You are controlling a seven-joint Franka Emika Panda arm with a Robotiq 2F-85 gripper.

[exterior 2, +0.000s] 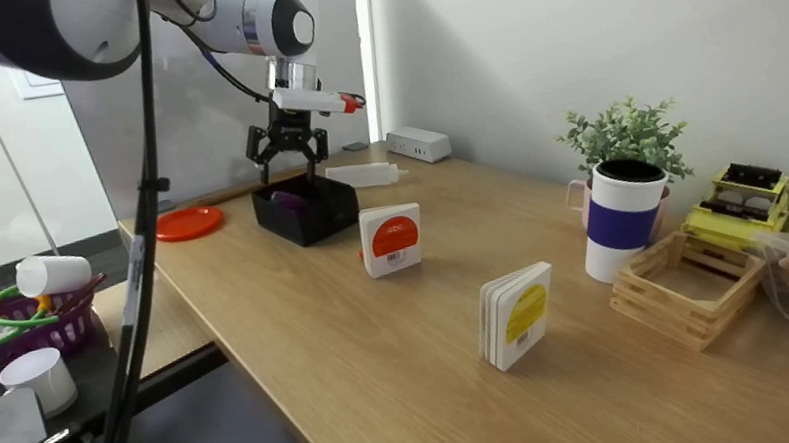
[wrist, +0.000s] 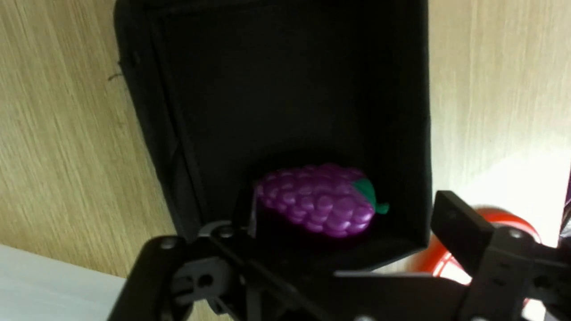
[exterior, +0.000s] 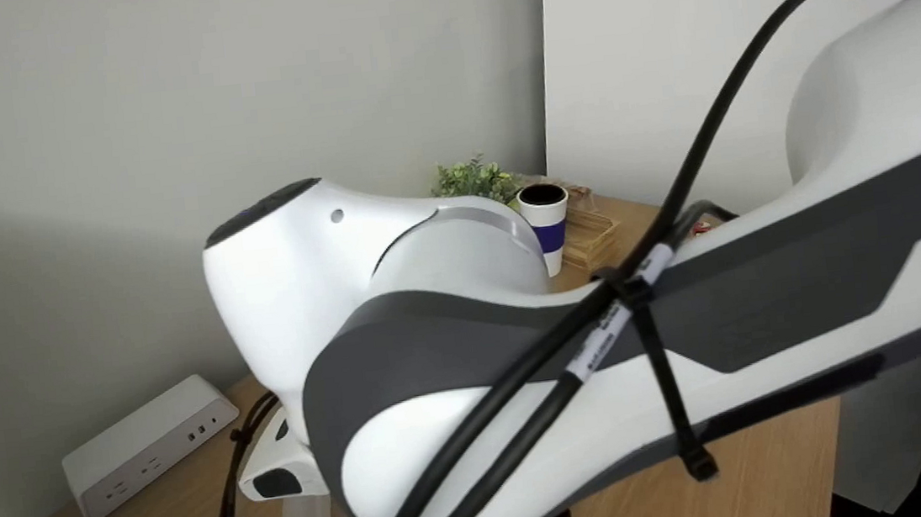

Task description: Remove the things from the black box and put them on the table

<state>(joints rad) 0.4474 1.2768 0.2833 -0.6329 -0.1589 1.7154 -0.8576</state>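
Hand [wrist: 348,209] spread wide, gripping nothing; purple grape-shaped piece [wrist: 317,200] inside the black box [wrist: 267,80].
Caution: in the wrist view, one finger [wrist: 461,229] appears over or beyond the wall [wrist: 417,147]; closing there could pinch it and drag the box. In an exterior view, a dragged box could topple the booklet [exterior 2: 393,242] standing nearby on the bench [exterior 2: 340,327]; I read "abc" on its front. In an exterior view, the arm [exterior: 411,356] hides the hand; cable label [exterior: 599,341] print is too small to read.

The red label [exterior 2: 394,235] on the white booklet [exterior 2: 391,241] reads "abc".
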